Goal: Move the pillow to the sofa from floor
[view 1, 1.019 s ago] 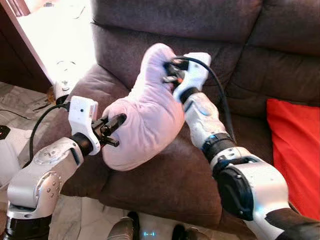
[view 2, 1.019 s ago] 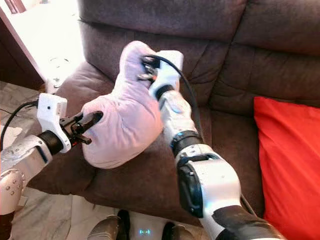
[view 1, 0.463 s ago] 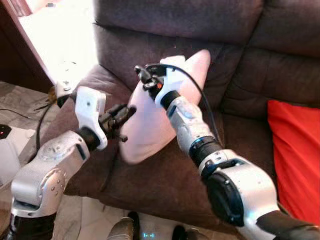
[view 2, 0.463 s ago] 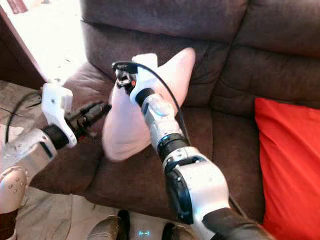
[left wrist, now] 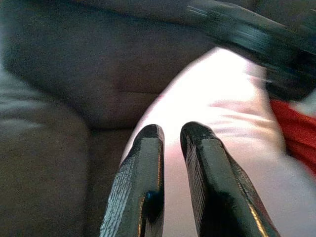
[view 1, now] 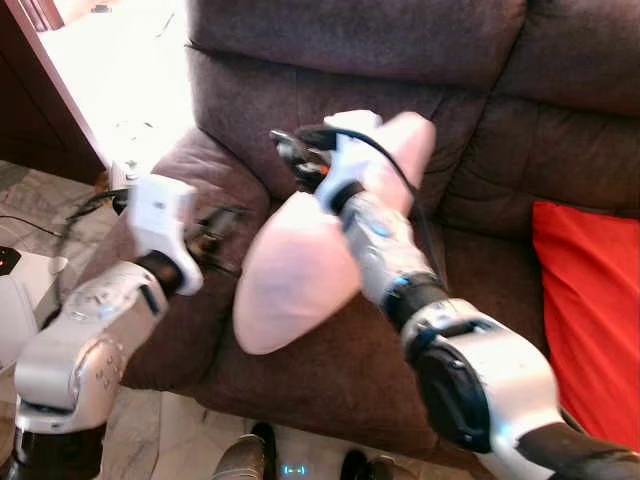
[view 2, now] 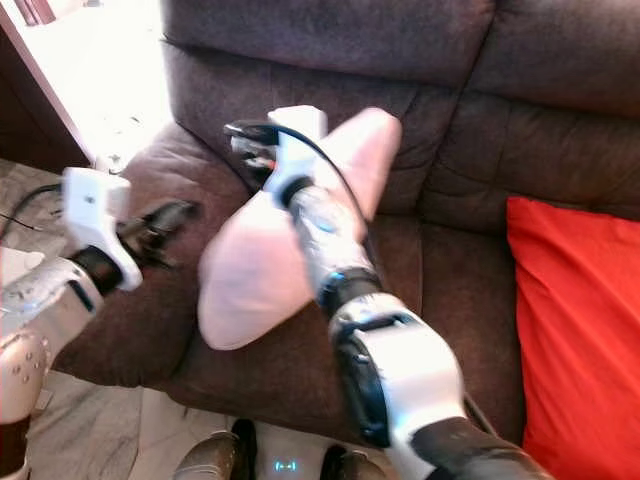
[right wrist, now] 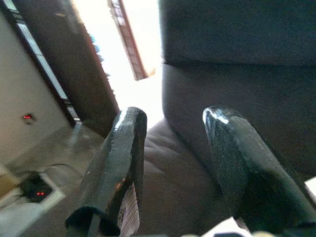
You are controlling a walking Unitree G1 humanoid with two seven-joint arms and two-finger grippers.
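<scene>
The pillow (view 1: 300,270) has dropped onto the sofa (view 1: 350,370), both hands released

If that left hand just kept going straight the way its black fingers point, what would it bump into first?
Probably the pale pink pillow: the left hand points straight at it, with the brown sofa behind. The gap is hard to judge.

Head pair high, wrist cameras close in

Both eye views look forward and down at the brown sofa (view 1: 400,60), sharing its seat and the pink pillow (view 2: 250,270). The left wrist view sights close along its fingers (left wrist: 143,182) at that pillow; the right wrist view faces the sofa arm.
</scene>
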